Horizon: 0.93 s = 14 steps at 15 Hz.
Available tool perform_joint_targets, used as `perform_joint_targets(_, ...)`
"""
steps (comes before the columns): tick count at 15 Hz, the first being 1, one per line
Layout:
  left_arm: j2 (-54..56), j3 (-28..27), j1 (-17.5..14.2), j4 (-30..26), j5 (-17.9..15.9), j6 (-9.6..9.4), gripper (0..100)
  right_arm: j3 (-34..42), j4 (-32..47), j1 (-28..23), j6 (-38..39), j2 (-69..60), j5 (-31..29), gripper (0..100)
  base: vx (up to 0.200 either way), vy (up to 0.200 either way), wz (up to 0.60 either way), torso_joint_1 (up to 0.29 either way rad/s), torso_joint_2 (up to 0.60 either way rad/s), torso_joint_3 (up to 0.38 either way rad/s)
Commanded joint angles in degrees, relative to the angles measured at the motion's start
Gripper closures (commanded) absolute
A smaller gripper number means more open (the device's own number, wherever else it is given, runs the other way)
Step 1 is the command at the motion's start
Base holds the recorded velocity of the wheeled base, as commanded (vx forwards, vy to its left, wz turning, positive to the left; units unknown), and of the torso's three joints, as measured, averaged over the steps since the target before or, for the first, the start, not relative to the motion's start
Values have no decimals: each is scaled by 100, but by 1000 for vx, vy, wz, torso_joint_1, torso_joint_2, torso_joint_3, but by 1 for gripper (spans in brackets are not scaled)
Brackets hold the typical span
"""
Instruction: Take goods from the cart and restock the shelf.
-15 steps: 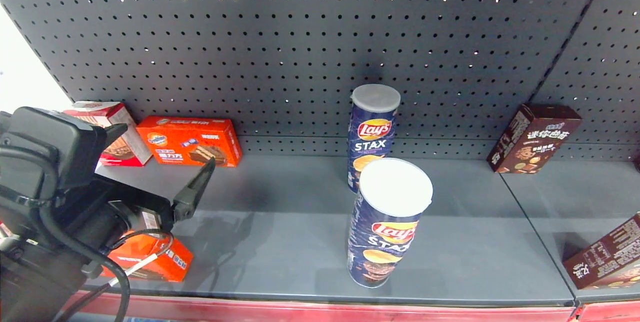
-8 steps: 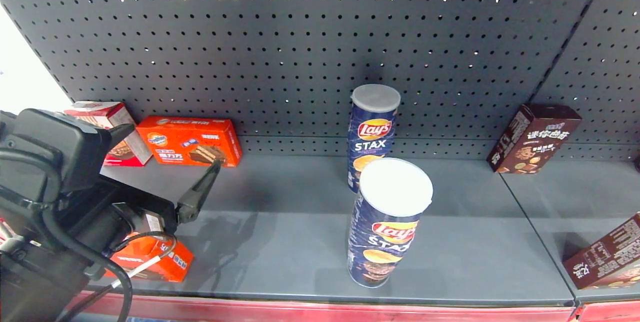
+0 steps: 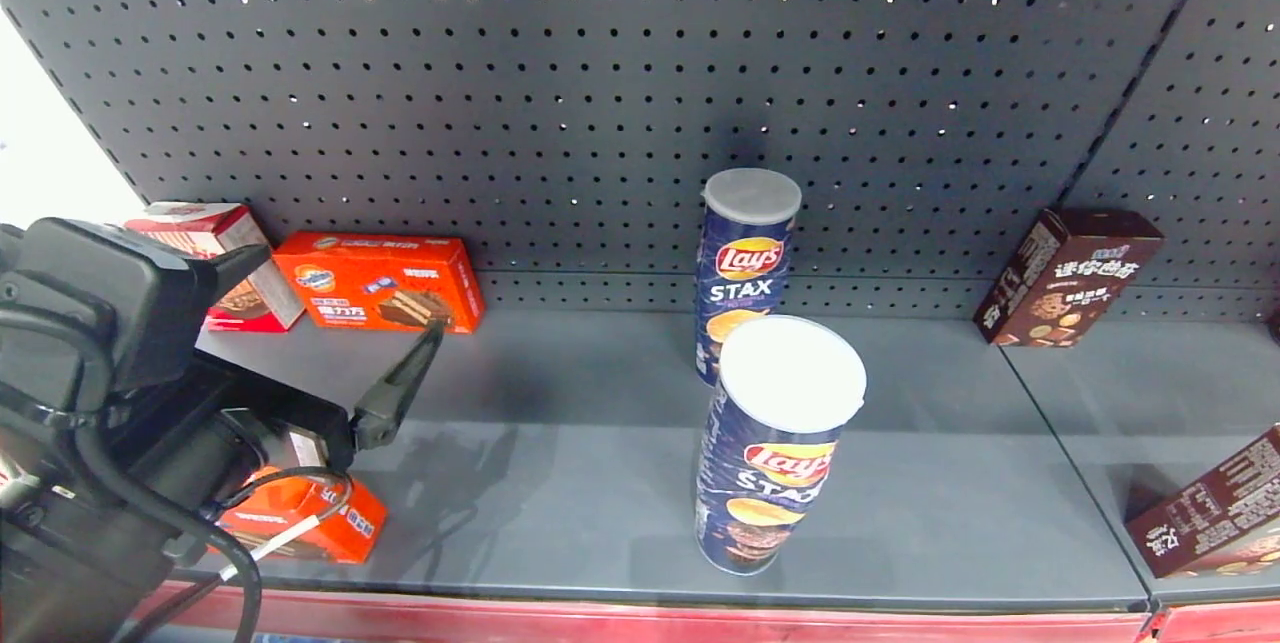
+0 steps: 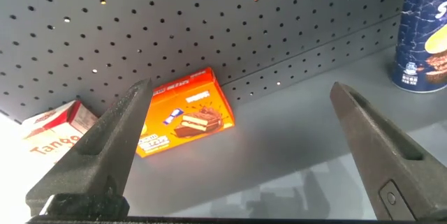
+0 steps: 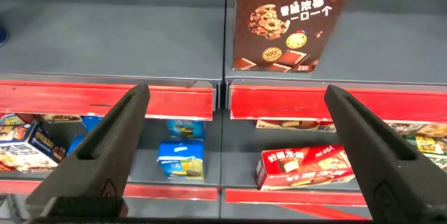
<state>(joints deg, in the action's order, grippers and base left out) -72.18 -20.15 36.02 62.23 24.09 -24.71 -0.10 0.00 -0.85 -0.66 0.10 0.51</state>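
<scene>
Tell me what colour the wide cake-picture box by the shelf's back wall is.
The wide cardboard cake box is orange; clearest in the head view.

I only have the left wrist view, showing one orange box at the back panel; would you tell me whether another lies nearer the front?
Observer: Yes, a second orange box lies at the front edge of the shelf, partly hidden below the left gripper.
Operator: Thanks. How many chip cans stand there?
Observer: Two, a rear can by the back panel and a front can nearer the edge.
Operator: And the right gripper?
Observer: The right gripper is open, facing a brown box standing near the shelf's front edge.
</scene>
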Motion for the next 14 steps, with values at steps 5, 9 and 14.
perform_joint_targets(5,881,161,1,61,-176,98,0,10,0,-3,-4,-10,2,0,0,0,0,0,0,0)
perform_joint_targets(9,4168,1154,-711,-1776,-203,291,0,10,0,-3,-4,-10,2,0,0,0,0,0,0,0)
perform_joint_targets(14,6383,2015,-3075,-4175,-1978,1223,0,10,0,-3,-4,-10,2,0,0,0,0,0,0,0)
